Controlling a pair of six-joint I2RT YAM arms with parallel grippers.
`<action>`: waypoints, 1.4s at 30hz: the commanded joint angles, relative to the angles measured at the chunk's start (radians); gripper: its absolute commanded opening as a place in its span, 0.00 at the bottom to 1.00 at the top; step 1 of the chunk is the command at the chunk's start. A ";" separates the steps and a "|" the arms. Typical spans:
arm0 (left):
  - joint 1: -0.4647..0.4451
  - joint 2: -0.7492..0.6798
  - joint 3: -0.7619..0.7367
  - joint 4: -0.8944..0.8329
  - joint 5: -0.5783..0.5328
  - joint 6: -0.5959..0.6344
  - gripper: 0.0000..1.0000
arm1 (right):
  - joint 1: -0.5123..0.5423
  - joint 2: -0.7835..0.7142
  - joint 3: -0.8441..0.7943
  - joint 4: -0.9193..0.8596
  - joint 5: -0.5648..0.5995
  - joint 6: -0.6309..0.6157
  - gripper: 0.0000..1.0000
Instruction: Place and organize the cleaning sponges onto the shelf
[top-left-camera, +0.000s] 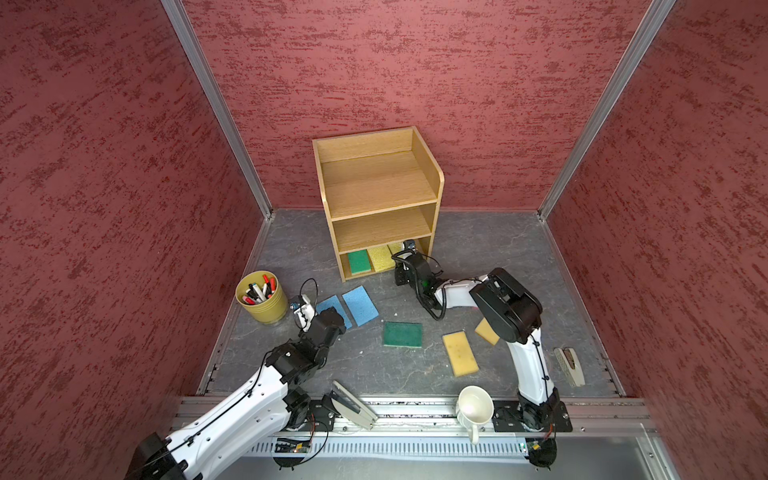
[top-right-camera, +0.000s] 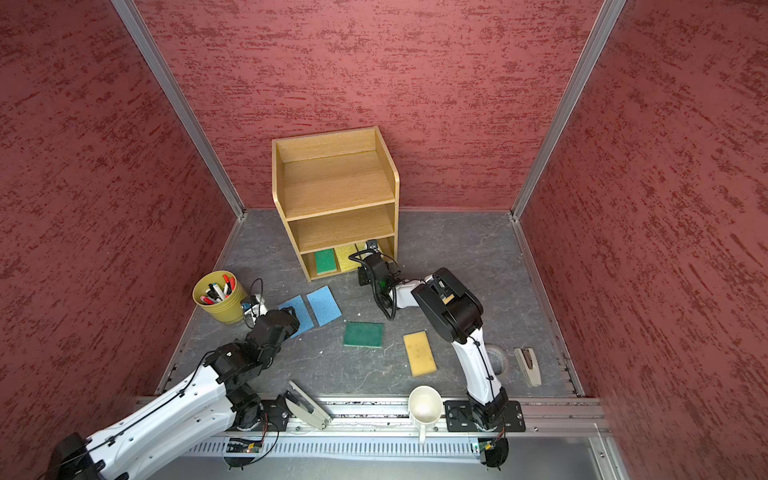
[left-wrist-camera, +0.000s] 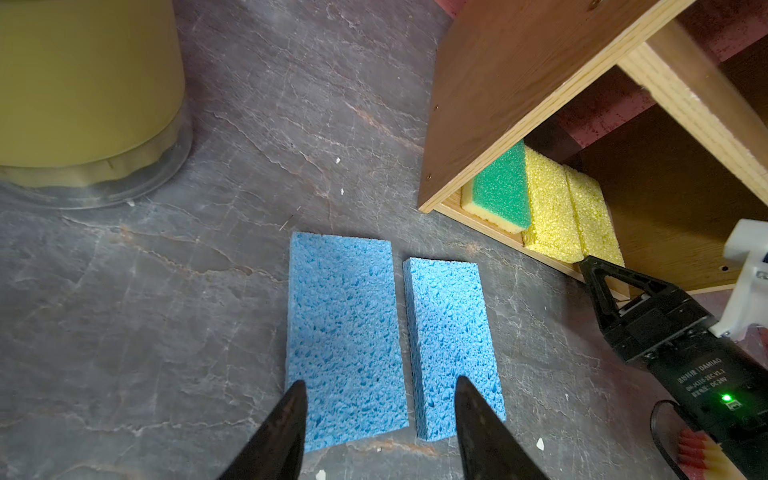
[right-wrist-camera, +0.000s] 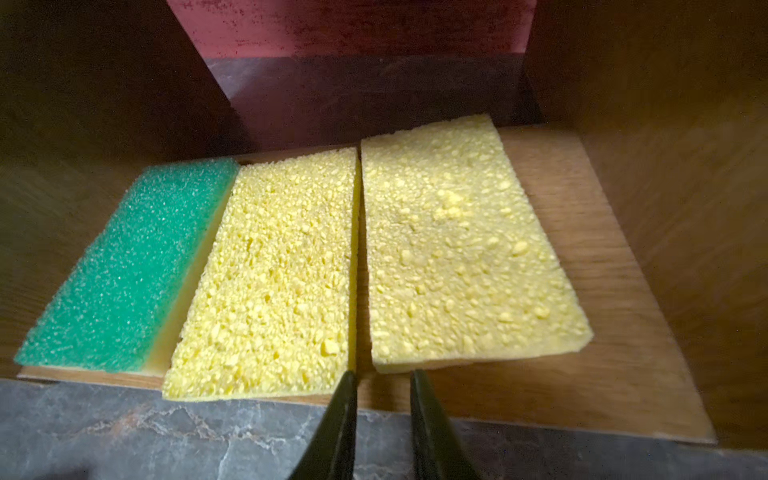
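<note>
**Top views.** I take the shelf (top-left-camera: 376, 183) as the reference. Its bottom tier holds three sponges side by side: the shelved green sponge (top-left-camera: 359, 262), the middle yellow sponge (top-left-camera: 380, 258) and the end yellow sponge (top-left-camera: 395, 248). My right gripper (top-left-camera: 409, 246) is at the mouth of that tier, in front of the end yellow sponge. Just in front of the shelf, two blue sponges lie flat and parallel. These are the nearer blue sponge (top-left-camera: 360, 305) and the farther blue sponge (top-left-camera: 328, 302). My left gripper (top-left-camera: 332, 311) hangs over the farther one. The loose green sponge (top-left-camera: 402, 334) lies farther out from the shelf front. Beyond it lies the tan sponge (top-left-camera: 460, 353). In a top view the second tan sponge (top-left-camera: 486, 331) is partly hidden behind the right arm.

**Left wrist view.** The left gripper (left-wrist-camera: 380, 382) has its jaws apart and grips nothing. One tip is over the farther blue sponge (left-wrist-camera: 345, 332), the other over the nearer blue sponge (left-wrist-camera: 449, 345). The tips do not touch the foam.

**Right wrist view.** The right gripper (right-wrist-camera: 383, 374) shows a narrow gap between its jaws, with nothing in it. Its tips sit at the front edge of the shelf (right-wrist-camera: 623, 332), in line with the seam between the middle yellow sponge (right-wrist-camera: 270, 270) and the end yellow sponge (right-wrist-camera: 457, 249). The shelved green sponge (right-wrist-camera: 124, 270) touches the middle yellow sponge along its side. The middle yellow sponge projects slightly past the front edge.
</note>
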 joint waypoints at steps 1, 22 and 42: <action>0.012 -0.018 -0.012 0.016 0.022 0.018 0.56 | -0.011 0.018 0.018 0.085 0.072 0.144 0.23; 0.044 -0.087 -0.053 -0.021 0.049 -0.001 0.58 | -0.114 -0.030 -0.082 0.174 -0.140 0.686 0.26; 0.080 -0.073 -0.060 0.005 0.089 0.010 0.59 | -0.092 0.005 0.041 0.057 -0.079 0.728 0.25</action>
